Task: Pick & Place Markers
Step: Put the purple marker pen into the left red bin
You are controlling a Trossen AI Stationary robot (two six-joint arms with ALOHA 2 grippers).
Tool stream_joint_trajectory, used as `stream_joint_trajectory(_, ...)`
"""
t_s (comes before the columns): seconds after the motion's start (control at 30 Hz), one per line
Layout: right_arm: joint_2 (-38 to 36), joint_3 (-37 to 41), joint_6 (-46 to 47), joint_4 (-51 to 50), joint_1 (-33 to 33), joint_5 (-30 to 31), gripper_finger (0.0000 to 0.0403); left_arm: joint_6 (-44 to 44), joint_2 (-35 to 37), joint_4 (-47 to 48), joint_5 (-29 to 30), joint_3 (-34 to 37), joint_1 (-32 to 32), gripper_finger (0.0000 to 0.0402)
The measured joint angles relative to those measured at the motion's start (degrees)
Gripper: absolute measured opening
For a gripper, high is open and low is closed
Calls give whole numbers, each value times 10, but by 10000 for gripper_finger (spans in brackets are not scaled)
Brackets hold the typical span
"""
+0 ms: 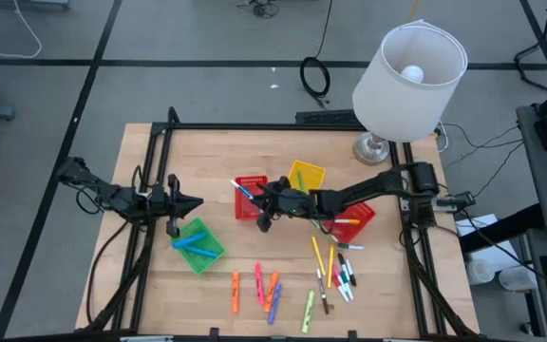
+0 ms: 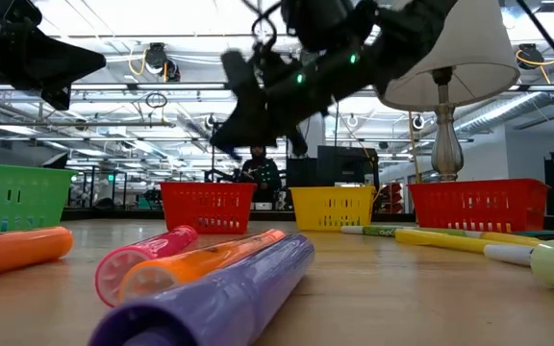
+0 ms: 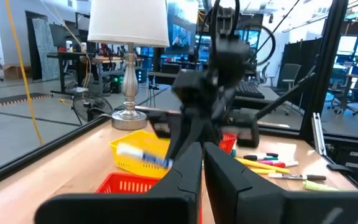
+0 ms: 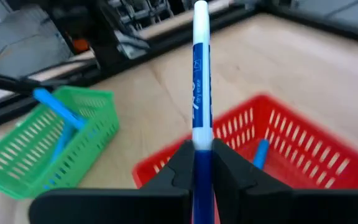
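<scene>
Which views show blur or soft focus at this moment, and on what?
Low view: the right arm's gripper is motion-smeared, and the nearest markers are soft from closeness. Left wrist view: the other arm and its blue-and-white marker are smeared, the lamp sharp. Right wrist view: the held marker is fairly crisp, the green basket softer.

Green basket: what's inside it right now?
The green basket holds blue markers; the right wrist view shows one propped over its rim, more through the mesh. Exact count is unclear, and anything beneath them is hidden. The right gripper holds a blue-and-white marker.
</scene>
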State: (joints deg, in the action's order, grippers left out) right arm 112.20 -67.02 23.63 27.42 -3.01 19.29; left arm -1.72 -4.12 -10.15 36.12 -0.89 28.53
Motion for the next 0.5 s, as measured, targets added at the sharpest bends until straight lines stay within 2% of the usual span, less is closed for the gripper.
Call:
stream_joint_trajectory(0.33,40,0,27,12,4,1,22,0,0,0,0,0,0,26)
stream_joint_trajectory(0.5,39,-1,27,8,4,1,64,0,0,0,0,0,0,26)
